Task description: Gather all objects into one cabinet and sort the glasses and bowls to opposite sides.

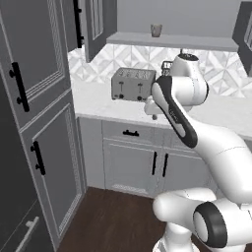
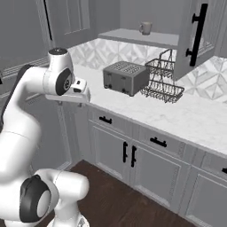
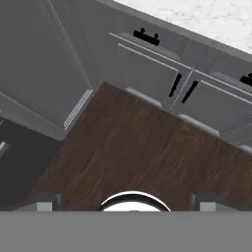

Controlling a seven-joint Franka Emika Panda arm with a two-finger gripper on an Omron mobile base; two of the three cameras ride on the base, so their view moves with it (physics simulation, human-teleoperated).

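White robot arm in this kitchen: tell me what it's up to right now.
The white robot arm holds nothing; its open hand points down at the dark wooden floor, in front of the grey lower cabinets. A dull grey-brown cup stands on the open upper cabinet's pale shelf, above the silver toaster.

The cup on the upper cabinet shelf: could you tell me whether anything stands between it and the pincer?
Nothing visible blocks it. The cup stands alone on the shelf with the doors open; the toaster sits lower, on the counter.
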